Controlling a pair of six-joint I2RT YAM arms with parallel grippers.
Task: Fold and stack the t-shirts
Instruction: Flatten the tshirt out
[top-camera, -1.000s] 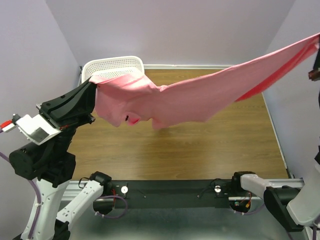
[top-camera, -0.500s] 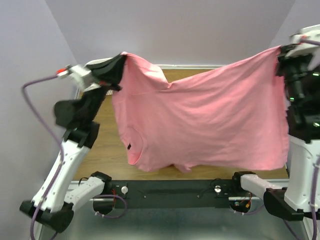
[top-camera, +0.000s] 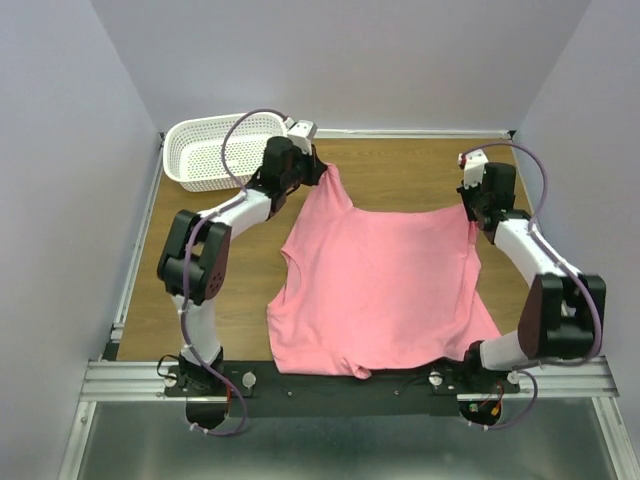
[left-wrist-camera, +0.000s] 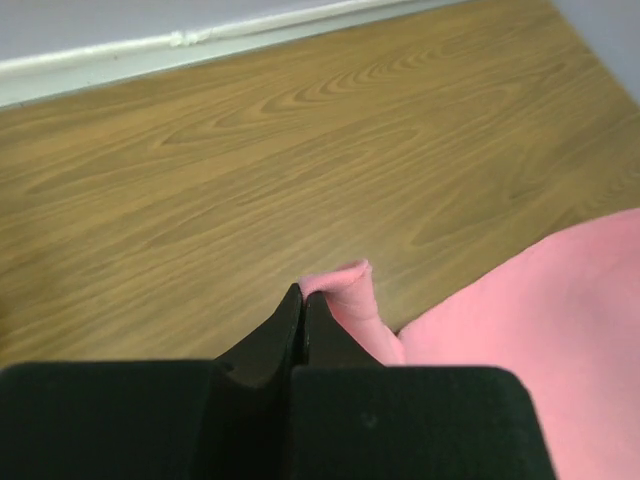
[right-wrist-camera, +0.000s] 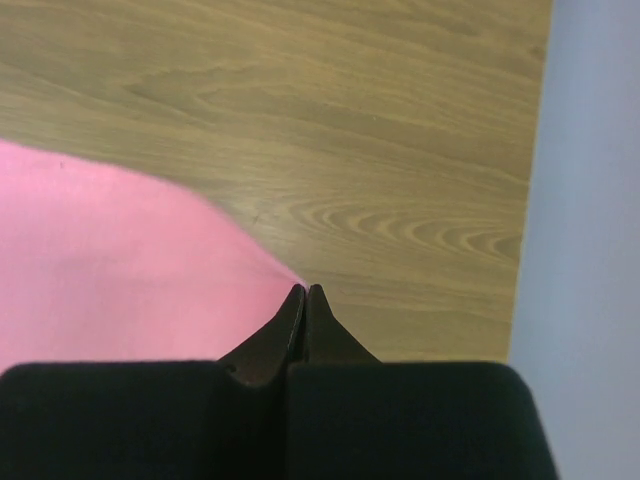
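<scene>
Left pincer (left-wrist-camera: 303, 292) is pressed together on one far corner of the pink t-shirt (top-camera: 385, 290), and the right pincer (right-wrist-camera: 304, 290) pinches the other. The t-shirt is spread out with its far edge held above the worktop (top-camera: 400, 175), its near edge reaching the front rail (top-camera: 300, 385).

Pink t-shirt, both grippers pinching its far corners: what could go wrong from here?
The near edge of the salmon-pink cloth t-shirt overlaps the black base rail; it may snag or slide off.
The left gripper and right gripper each pinch only a small tip of cloth; a pull could slip it free.
Its far edge lies skewed; folds may come out crooked.
</scene>
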